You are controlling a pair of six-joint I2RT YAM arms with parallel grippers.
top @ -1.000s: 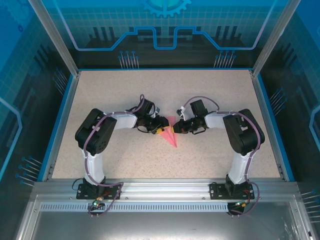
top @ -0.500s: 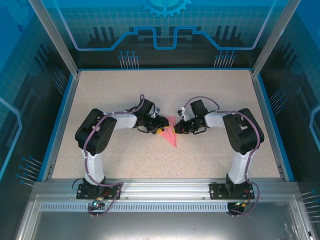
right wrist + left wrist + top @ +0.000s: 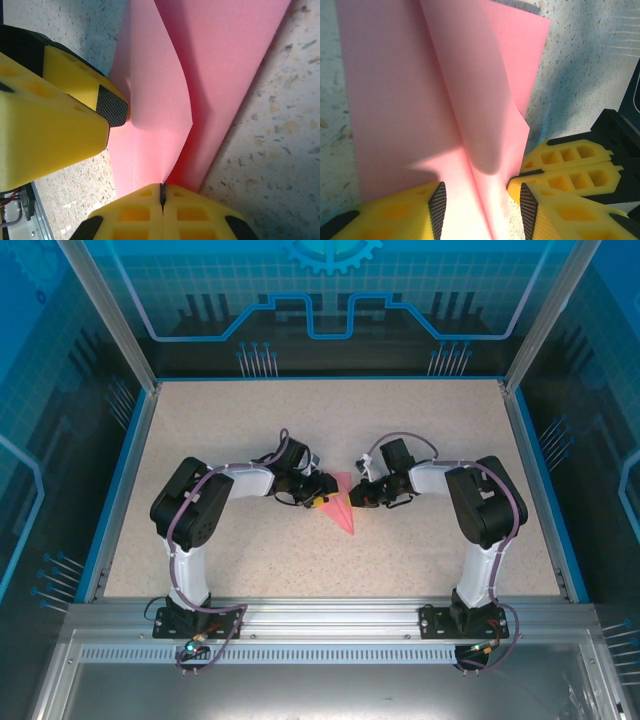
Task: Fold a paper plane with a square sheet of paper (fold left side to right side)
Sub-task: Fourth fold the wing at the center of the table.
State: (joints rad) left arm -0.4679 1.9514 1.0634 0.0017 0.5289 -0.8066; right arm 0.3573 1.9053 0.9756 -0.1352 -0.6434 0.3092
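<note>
The paper plane (image 3: 343,508) may crease crooked, we judge, if our right fingers (image 3: 135,212), pinching its flap, tug while our left fingers (image 3: 437,202) straddle it half-open.

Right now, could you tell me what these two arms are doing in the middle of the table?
They are folding a pink paper, already creased to a point, lying on the table between them. The right gripper is shut on the edge of a raised flap, holding it up. The left gripper is part open, its fingers either side of that flap's base.
</note>
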